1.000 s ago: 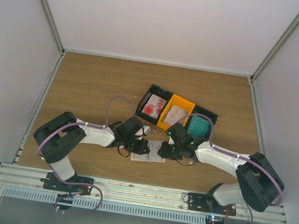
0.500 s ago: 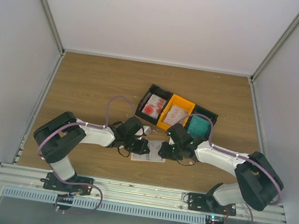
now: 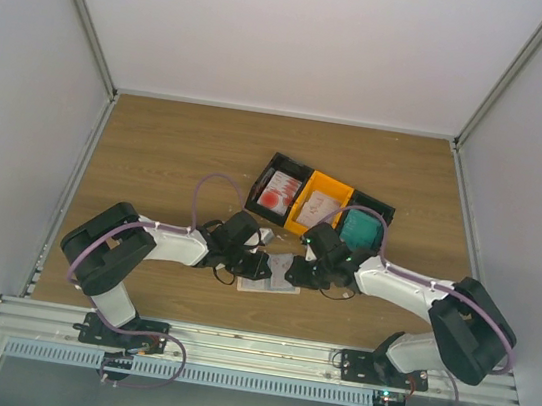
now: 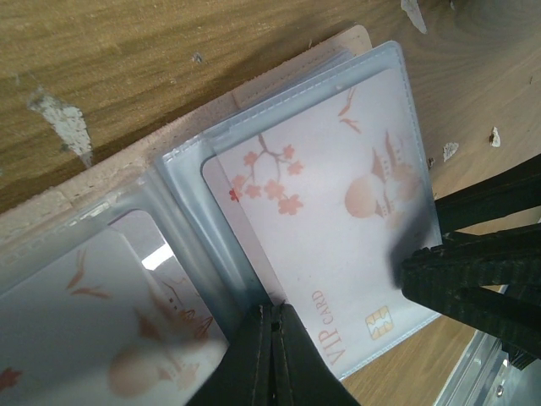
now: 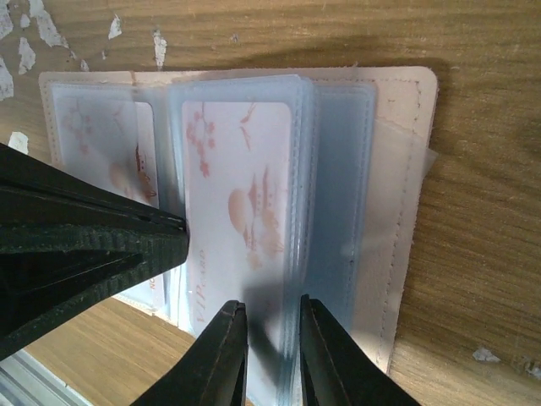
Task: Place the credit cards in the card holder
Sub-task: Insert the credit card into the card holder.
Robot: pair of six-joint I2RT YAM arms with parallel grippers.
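Note:
The beige card holder [image 3: 270,284] lies open on the table between both grippers, its clear sleeves fanned out. One sleeve holds a pale credit card [image 4: 338,220] with pink blossoms and "VIP CARD", and a similar card [image 4: 110,330] sits in the neighbouring sleeve. My left gripper [image 4: 272,309] is shut, its tips pressing on the sleeves beside the spine. My right gripper [image 5: 272,326] stands slightly open, its jaws either side of the stacked sleeve edges [image 5: 304,194] over the beige cover [image 5: 406,169]. Other cards lie in the bins: white with red [image 3: 277,194], beige [image 3: 319,208] and teal [image 3: 360,230].
Three small bins stand in a row just behind the holder: black [image 3: 262,184], orange [image 3: 338,185] and black [image 3: 382,215]. White scraps [image 5: 34,25] dot the wood near the holder. The enclosure walls rise on the left, right and back.
The right gripper's jaws have narrowed very slightly over the holder. The left arm, the holder and the bins stay where they were.

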